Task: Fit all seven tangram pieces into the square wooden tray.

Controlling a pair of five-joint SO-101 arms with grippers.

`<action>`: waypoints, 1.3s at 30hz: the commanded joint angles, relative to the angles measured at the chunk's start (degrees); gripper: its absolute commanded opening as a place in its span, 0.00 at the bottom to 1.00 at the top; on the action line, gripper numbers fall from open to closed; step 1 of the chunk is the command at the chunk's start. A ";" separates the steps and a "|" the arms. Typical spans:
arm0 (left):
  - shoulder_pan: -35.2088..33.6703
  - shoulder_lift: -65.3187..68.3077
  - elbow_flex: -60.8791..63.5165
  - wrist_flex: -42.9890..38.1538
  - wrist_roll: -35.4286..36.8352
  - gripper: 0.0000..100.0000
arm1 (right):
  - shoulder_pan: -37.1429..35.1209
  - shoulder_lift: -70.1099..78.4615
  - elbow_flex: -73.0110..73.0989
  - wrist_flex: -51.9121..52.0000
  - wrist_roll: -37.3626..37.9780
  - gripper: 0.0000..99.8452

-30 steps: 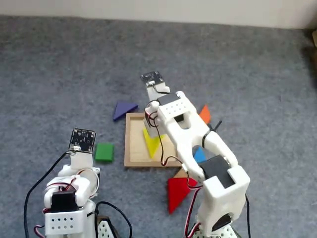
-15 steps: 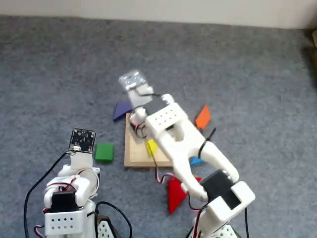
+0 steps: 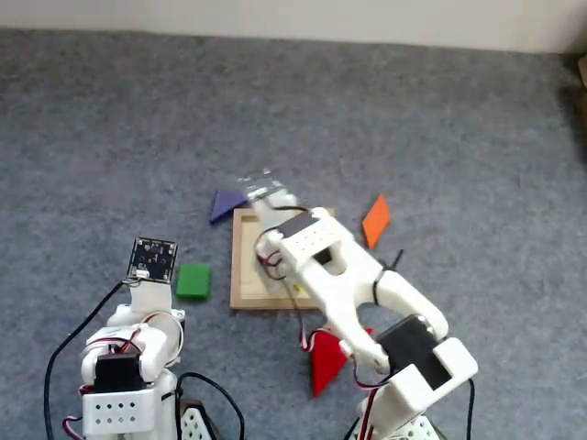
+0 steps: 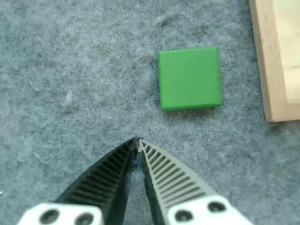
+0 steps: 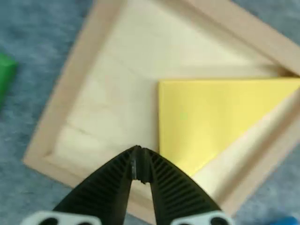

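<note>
It looked like a small robotics lab: white robot arms (image 3: 348, 275) stood on grey carpet, a pale wall (image 3: 367, 18) at 12 o'clock.

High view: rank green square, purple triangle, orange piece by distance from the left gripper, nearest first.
From the left gripper:
1. Green square: close beside that arm, left of the tray.
2. Purple triangle: past the tray's far left corner.
3. Orange piece: on the carpet off the tray's right side.
</note>
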 commanded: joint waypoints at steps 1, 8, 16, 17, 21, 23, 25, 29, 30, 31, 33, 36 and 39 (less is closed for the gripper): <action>-1.10 -1.98 1.19 0.35 -0.09 0.01 | 5.23 -3.03 -0.48 2.42 3.08 0.01; -1.10 -1.98 1.19 0.35 -0.09 0.01 | 6.20 -6.81 -3.38 12.53 6.51 0.01; -1.10 -1.98 1.19 0.35 -0.09 0.01 | 6.46 -21.67 -3.03 20.00 6.42 0.01; -1.10 -1.98 1.19 0.35 -0.09 0.01 | 6.46 -23.34 -2.42 20.97 6.42 0.01; -1.10 -1.98 1.19 0.35 -0.09 0.01 | 6.20 -28.97 1.36 23.52 6.33 0.01; -1.10 -1.98 1.19 0.35 -0.09 0.01 | 6.20 -31.25 4.79 23.43 6.33 0.01; -1.10 -1.98 1.19 0.35 -0.09 0.01 | 6.20 -32.92 8.40 23.34 6.77 0.02; -1.10 -1.98 1.19 0.35 -0.09 0.01 | 6.20 -35.38 14.64 23.69 10.55 0.12; -1.10 -1.98 1.19 0.35 -0.09 0.01 | 6.20 -36.00 15.96 23.69 13.27 0.14; -1.10 -1.98 1.19 0.35 -0.09 0.01 | 6.37 -36.70 17.19 23.69 16.18 0.16; -1.10 -1.98 1.19 0.35 -0.09 0.01 | 6.55 -38.20 19.74 23.69 22.15 0.17; -1.10 -1.98 1.19 0.35 -0.09 0.01 | 6.29 -40.22 23.25 23.69 30.24 0.19; -1.10 -1.98 1.19 0.35 -0.09 0.01 | 6.29 -41.89 25.54 23.87 35.60 0.24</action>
